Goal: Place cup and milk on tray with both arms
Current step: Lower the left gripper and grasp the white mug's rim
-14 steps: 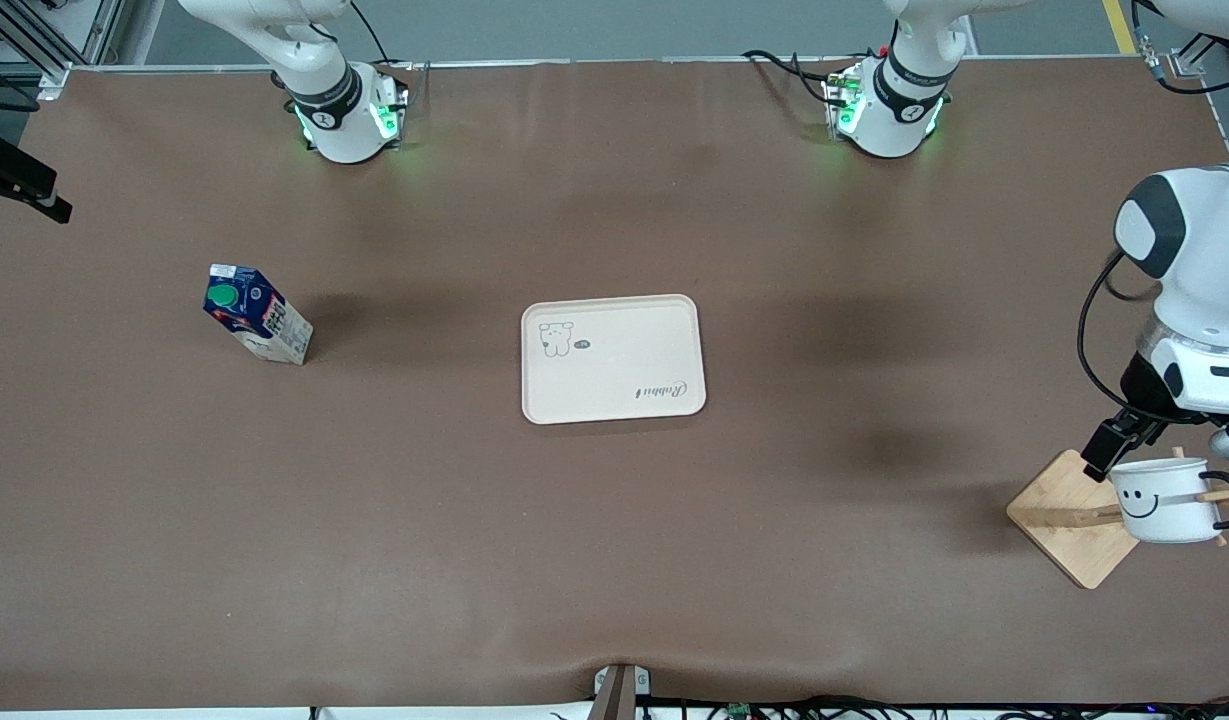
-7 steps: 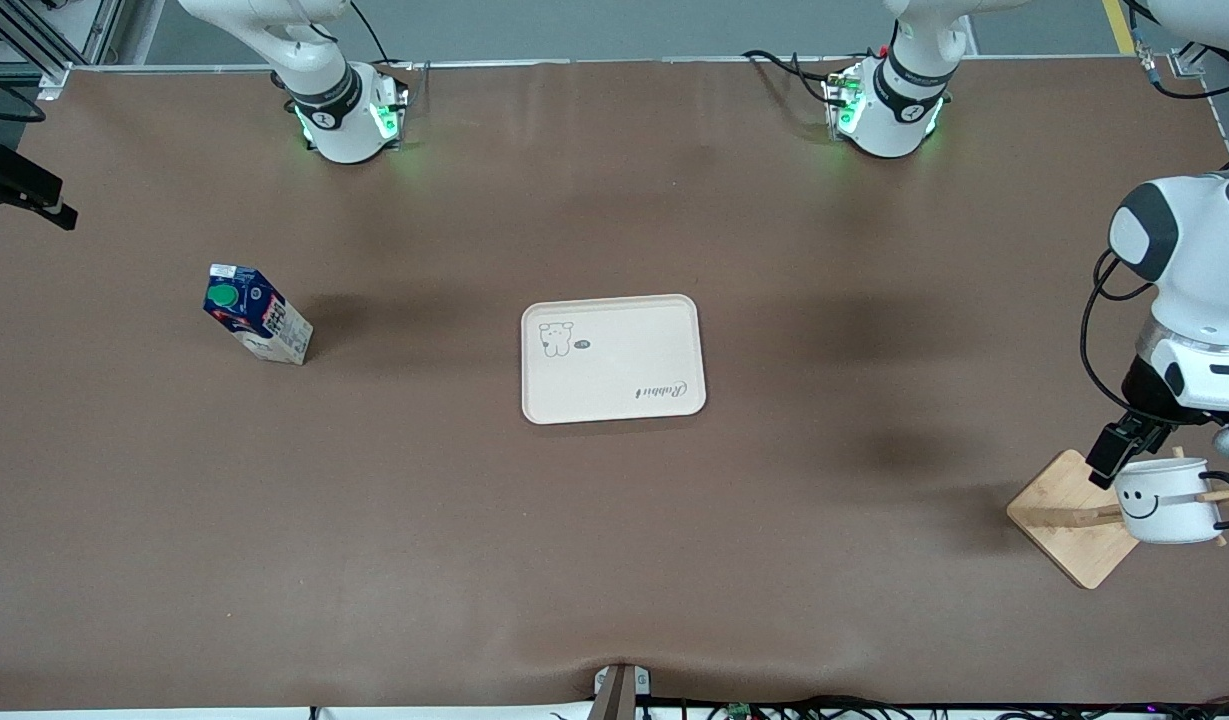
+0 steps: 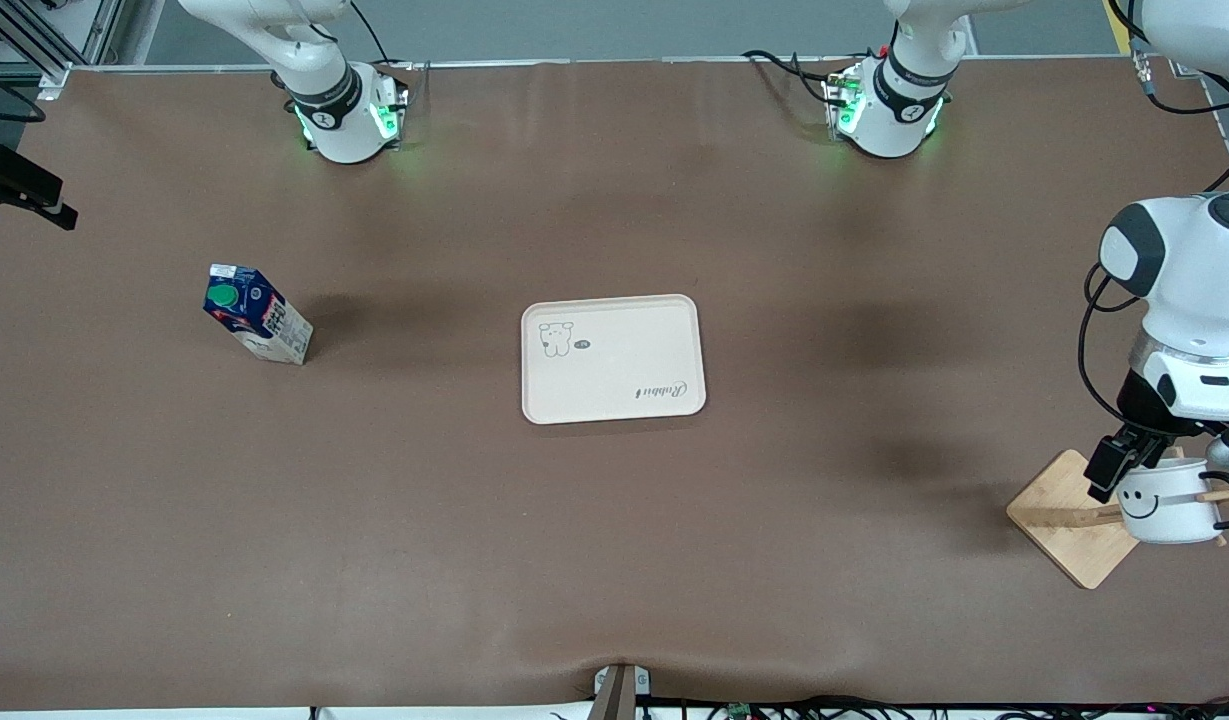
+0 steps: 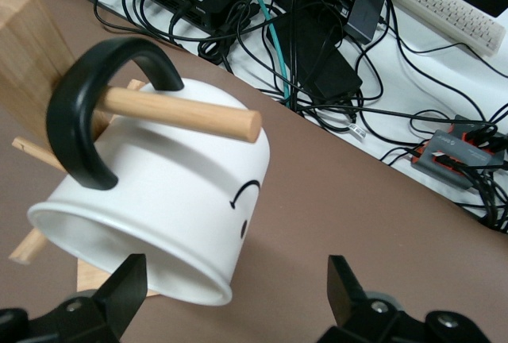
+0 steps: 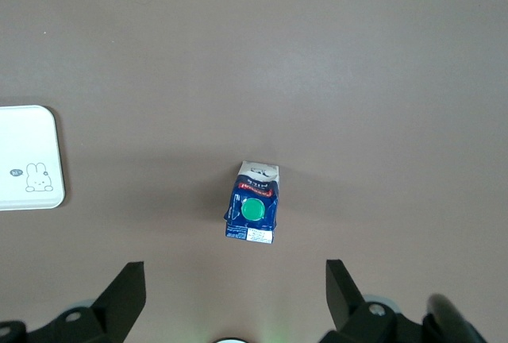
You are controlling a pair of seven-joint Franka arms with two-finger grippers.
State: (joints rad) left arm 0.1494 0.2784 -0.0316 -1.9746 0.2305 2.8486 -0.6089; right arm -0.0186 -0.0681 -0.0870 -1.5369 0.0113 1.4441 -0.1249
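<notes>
At the lower right of the front view, the cup (image 3: pixel 1169 505) hangs by its black handle on a wooden peg (image 4: pixel 182 113) of a wooden stand (image 3: pixel 1069 520), tipped on its side with the smiley face showing, at the left arm's end of the desk (image 3: pixel 614 560). The left tool (image 3: pixel 1139 460) sits right at the cup's rim, its fingers (image 4: pixel 123 291) spread apart, one in front of the mouth and the other off beside the cup, not closed on it.

Higher in the frame, at the middle of the view, the tray (image 3: pixel 613 358) lies flat with nothing on it, a small rabbit drawing in one corner and script lettering in another.

At the middle left of the front view, toward the right arm's end of the desk, the milk (image 3: pixel 257 313) stands upright, well apart from the tray, its green cap on top. The right tool (image 5: pixel 234 295) hangs high over the carton, seen in the right wrist view and at the left edge of the front view, fingers wide apart and holding nothing.
</notes>
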